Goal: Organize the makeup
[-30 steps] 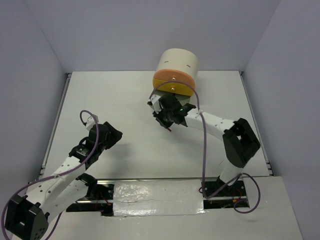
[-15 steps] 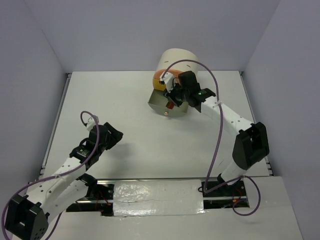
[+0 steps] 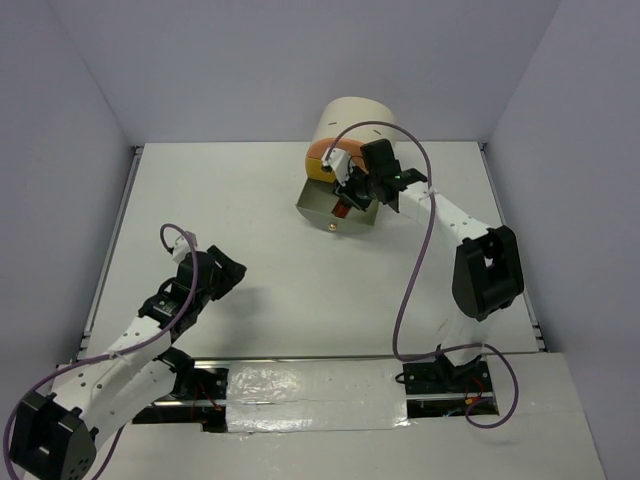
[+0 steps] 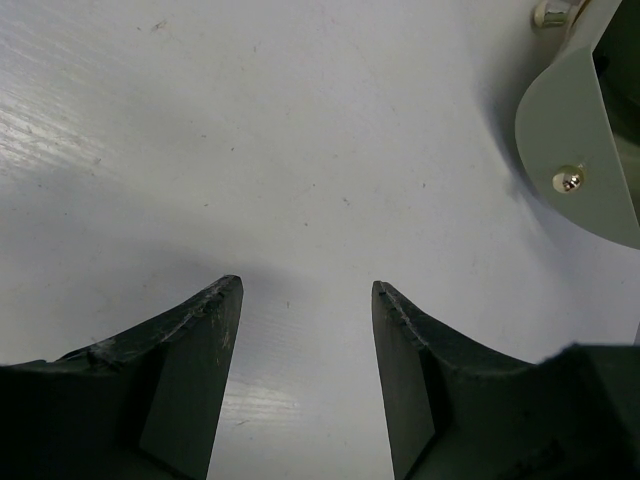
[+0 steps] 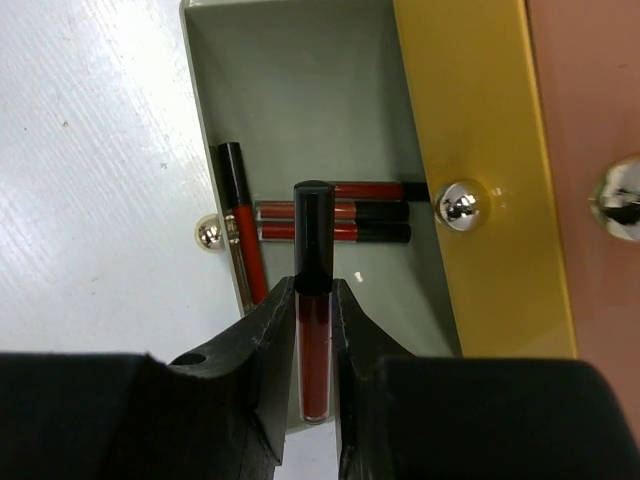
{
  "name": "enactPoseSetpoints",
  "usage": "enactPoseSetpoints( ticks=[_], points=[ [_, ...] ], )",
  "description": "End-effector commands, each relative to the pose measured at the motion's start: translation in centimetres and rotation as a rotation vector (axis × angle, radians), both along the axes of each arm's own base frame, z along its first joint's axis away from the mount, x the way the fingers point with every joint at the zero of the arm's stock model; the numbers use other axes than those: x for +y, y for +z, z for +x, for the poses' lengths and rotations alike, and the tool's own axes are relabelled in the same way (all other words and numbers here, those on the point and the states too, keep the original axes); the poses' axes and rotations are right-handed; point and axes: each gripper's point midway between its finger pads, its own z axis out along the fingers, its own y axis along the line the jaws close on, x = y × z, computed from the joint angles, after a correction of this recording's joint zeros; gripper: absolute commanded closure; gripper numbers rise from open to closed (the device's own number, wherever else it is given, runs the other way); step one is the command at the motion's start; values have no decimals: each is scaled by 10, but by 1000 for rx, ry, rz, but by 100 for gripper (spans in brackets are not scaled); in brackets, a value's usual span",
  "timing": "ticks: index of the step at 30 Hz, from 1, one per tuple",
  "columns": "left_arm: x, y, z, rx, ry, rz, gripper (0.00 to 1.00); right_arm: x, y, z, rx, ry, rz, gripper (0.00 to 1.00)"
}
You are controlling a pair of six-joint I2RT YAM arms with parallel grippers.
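1. A dark-red stick (image 5: 313, 310) is clamped in the right gripper (image 5: 311, 290) above the open grey drawer (image 5: 300, 100), far centre.
2. Four more sticks (image 5: 320, 211) are seen lying inside.
3. The left gripper (image 4: 305, 300) is held unclenched and empty over the table (image 4: 300, 150), near left.

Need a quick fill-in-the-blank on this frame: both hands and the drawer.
The right hand grips a dark-red stick with a ____ cap.
The open grey drawer holds ____ sticks.
The left hand is ____ and empty above the table.
Missing: black; four; open.
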Motion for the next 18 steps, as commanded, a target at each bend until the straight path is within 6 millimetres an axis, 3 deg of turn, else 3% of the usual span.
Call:
enactPoseSetpoints(
  ticks=[1, 9, 18],
  points=[
    [-3, 5, 5, -33, 8, -36, 33, 4, -5, 7, -10, 14, -9, 77],
    [-5, 3, 6, -21, 0, -35, 33, 3, -16, 11, 4, 12, -26, 67],
    [-5, 2, 5, -18, 2, -36, 33, 7, -9, 13, -2, 19, -10, 55]
  ],
)
